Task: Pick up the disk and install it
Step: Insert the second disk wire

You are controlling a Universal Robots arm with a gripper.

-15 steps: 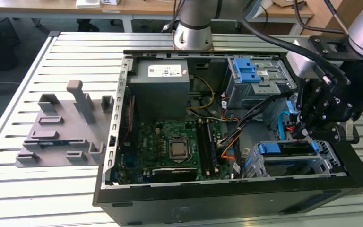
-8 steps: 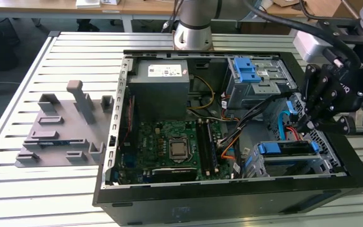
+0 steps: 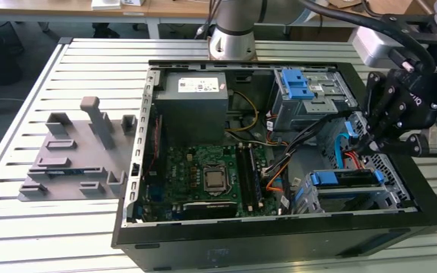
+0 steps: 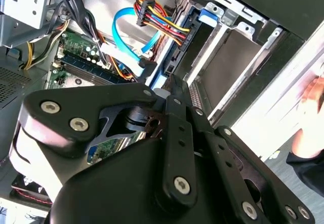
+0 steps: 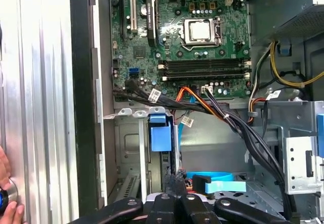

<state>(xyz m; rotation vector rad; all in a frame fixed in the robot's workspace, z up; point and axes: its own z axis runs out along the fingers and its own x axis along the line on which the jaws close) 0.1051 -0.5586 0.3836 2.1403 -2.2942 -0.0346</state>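
Slatted metal counter [image 3: 21, 227] carried the open computer case [image 3: 279, 227]; the gripper [image 3: 372, 145] hung over the blue-railed disk [image 3: 343, 179], already seated lengthwise in its bay; the jaws were shut.

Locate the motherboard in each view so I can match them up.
Exterior view: motherboard inside the open case, below the grey power supply.
Second wrist view: motherboard beside the flat blue cable.
First wrist view: motherboard beyond the cable bundle.
Shared landmark: flat blue cable.
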